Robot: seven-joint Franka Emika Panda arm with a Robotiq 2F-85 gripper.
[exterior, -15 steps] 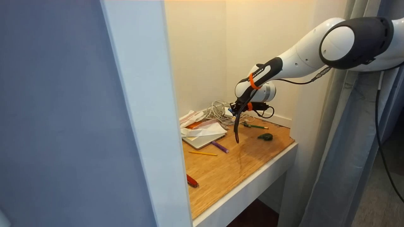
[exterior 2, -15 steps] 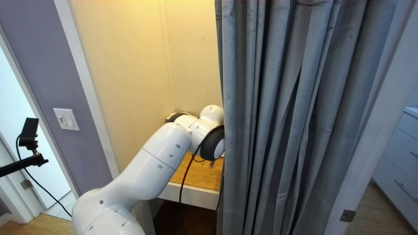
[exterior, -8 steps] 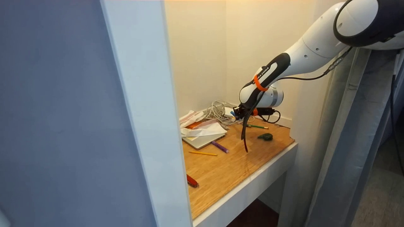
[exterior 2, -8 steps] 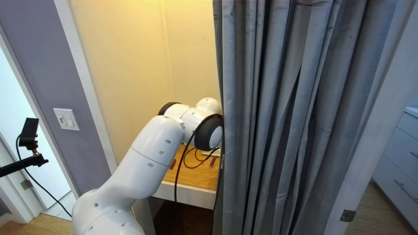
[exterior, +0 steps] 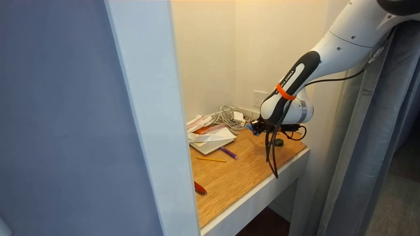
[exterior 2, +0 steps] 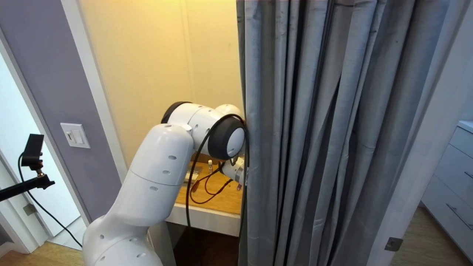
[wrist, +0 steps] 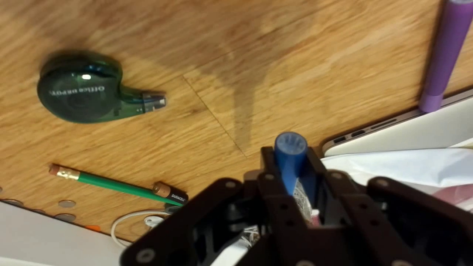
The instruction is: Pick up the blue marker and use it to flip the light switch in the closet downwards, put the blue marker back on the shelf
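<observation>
My gripper (wrist: pixel 291 166) is shut on the blue marker (wrist: pixel 290 151), its round end sticking out past the fingertips in the wrist view. In an exterior view the blue marker (exterior: pixel 252 127) shows at the gripper, above the shelf. The tan wooden shelf (exterior: pixel 229 183) spans the closet (exterior: pixel 210 59). A pale wall plate (exterior: pixel 260 98) on the closet wall, left of the arm, looks like an outlet. I cannot make out a light switch inside the closet. A white switch plate (exterior 2: pixel 75 135) is on the purple wall outside it.
On the shelf lie a purple marker (exterior: pixel 228 152), yellow pencil (exterior: pixel 211 159), red knife-like item (exterior: pixel 199 188), green correction tape (wrist: pixel 81 88), green pencil (wrist: pixel 122 186), battery (wrist: pixel 170 191), laptop with papers (exterior: pixel 213 134) and tangled cables (exterior: pixel 226 114). A grey curtain (exterior 2: pixel 288 129) hangs beside the arm.
The gripper, with the blue marker in it, has moved right and down in an exterior view. The wall plate behind it has come into sight. The curtain edge has shifted slightly left.
</observation>
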